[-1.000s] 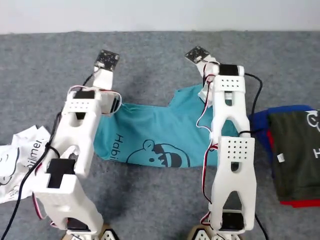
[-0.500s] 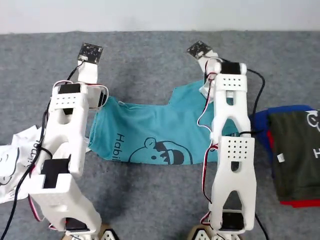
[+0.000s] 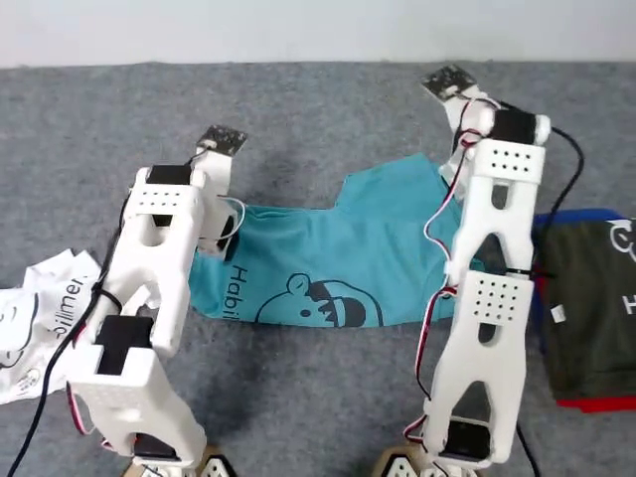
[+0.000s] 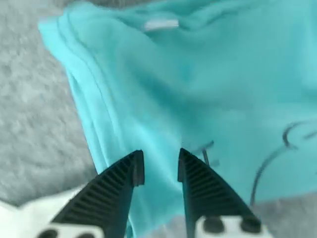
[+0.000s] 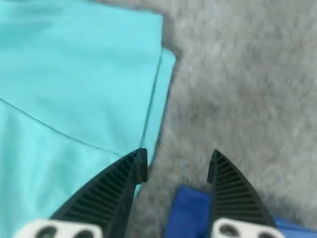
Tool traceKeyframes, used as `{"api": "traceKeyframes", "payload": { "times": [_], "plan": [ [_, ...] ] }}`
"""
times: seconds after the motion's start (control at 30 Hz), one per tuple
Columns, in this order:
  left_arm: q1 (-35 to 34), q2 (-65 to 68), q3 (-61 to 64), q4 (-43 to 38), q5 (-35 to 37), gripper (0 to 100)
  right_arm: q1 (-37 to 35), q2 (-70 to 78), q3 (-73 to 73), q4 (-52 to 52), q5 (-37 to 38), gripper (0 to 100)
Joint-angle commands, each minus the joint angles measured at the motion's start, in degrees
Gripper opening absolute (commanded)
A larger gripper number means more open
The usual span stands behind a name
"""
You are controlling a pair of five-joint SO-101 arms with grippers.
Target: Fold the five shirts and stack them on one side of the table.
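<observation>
Where the high view's lower edge cuts the table (image 3: 298,407), both arm bases stand side by side on grey felt-like cover.

- Left arm (image 3: 149,288): runs up the left half of the frame, wrist over the left end of the teal shirt (image 3: 328,263).
- Right arm (image 3: 487,328): runs up the right half, wrist near the upper right, over the shirt's right end.
- White shirt (image 3: 40,318): crumpled at the left edge, lower left of the frame, just beside the left arm.
- Stack, right edge: olive shirt (image 3: 586,308) folded on top, blue shirt (image 3: 581,215) and red shirt (image 3: 596,404) showing as rims beneath it.
- Teal shirt: spread flat mid-frame between the two arms, print side up, a cartoon face (image 3: 318,303) near its lower hem.
- Left gripper (image 4: 161,166): jaws a narrow gap apart, poised over teal cloth (image 4: 208,74) close to its side edge; nothing pinched. A white neck tag (image 4: 161,24) lies at the top of that frame.
- Right gripper (image 5: 177,171): jaws wider apart, empty, straddling the teal edge (image 5: 74,74) and bare grey cover (image 5: 247,74); blue cloth (image 5: 190,213) sits at the bottom of that frame between the jaws.
- White wall (image 3: 318,30): strip along the top of the high view.
</observation>
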Motion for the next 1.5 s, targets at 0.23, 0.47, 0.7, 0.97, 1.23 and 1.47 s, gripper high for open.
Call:
{"api": "traceKeyframes", "payload": {
  "times": [0.23,0.47,0.7,0.97,1.23,1.47],
  "plan": [
    [-9.8,-2.8,-2.8,11.3,0.5,12,1.1,-32.0,38.8,2.2,-1.0,20.8],
    [-10.5,-2.7,-2.5,9.4,0.4,12,1.3,-47.3,57.8,2.2,1.7,20.8],
    [-8.9,-2.2,2.5,6.6,0.4,12,1.5,-57.9,74.0,-1.5,1.8,20.8],
    [-7.9,4.2,7.1,-2.1,0.4,10,1.8,-66.7,88.1,-10.0,1.8,20.8],
    [-7.0,6.1,7.2,-2.1,0.4,1,2.0,-69.9,98.3,-14.5,1.8,20.8],
    [-6.5,5.6,7.1,-0.1,0.4,1,2.0,-69.5,103.7,-18.7,1.4,20.8]
  ]
}}
